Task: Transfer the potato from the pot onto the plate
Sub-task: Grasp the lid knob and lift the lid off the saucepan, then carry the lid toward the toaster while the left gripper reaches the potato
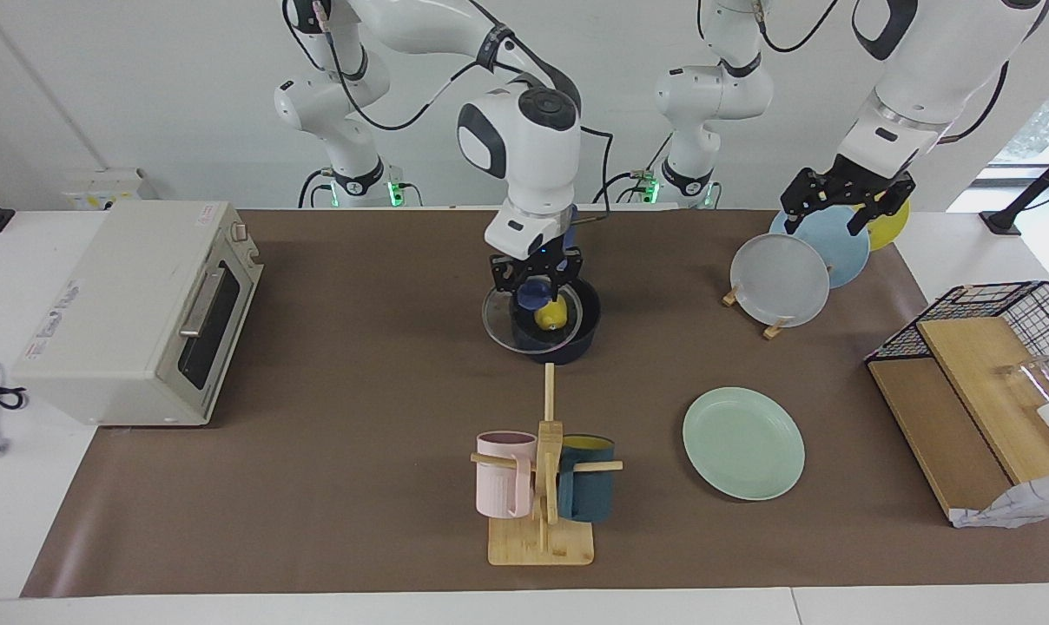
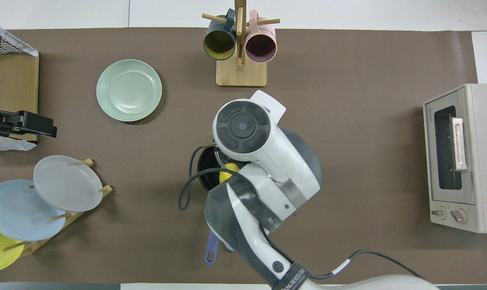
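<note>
Facing view: a glass lid (image 1: pixel 531 319) is held by its blue knob (image 1: pixel 536 294) in the closed right gripper (image 1: pixel 535 279), raised and offset above the pot (image 1: pixel 562 332) at table centre. The potato (image 1: pixel 549 316) lies inside the pot, uncovered. The uncovering step is judged in hand; next the lid must be set aside and the potato grasped. The plate (image 1: pixel 743 443) sits at about four o'clock from the pot. The left gripper (image 1: pixel 846 198) waits over the plate rack (image 1: pixel 772 328), fingers apparently parted. The toaster oven (image 1: pixel 134 308) bears unreadable writing.
</note>
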Controlling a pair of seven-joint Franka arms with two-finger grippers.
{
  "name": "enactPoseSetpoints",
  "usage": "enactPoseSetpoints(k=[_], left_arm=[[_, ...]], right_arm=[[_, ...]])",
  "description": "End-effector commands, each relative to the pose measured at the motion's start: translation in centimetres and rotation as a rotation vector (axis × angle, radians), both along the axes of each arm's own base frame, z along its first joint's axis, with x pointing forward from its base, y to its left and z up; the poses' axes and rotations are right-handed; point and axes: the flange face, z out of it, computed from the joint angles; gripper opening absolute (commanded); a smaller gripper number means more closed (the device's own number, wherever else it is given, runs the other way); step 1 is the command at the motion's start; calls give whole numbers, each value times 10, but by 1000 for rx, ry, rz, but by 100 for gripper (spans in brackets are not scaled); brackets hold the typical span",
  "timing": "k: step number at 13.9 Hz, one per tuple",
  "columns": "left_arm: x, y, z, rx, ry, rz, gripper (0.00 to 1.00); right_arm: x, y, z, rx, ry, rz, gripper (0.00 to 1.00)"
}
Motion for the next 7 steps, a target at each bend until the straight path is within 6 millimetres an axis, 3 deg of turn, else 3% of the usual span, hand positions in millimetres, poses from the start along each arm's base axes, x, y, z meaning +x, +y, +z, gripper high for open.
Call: enactPoseSetpoints(k=[1, 4, 6, 7], left_arm=[[-5, 3, 5, 19, -7, 3, 100], [-4, -3, 5, 18, -18, -3, 100], [-5, -7, 2, 19, -16, -10, 100], [-6, -11, 2, 19, -18, -16, 100]], right_arm=[[48, -93, -3, -19, 18, 72, 18], [74, -186, -23, -30, 52, 100, 18], [76, -248, -43, -30, 66, 87, 18], [71, -267, -53, -28, 66, 87, 18]])
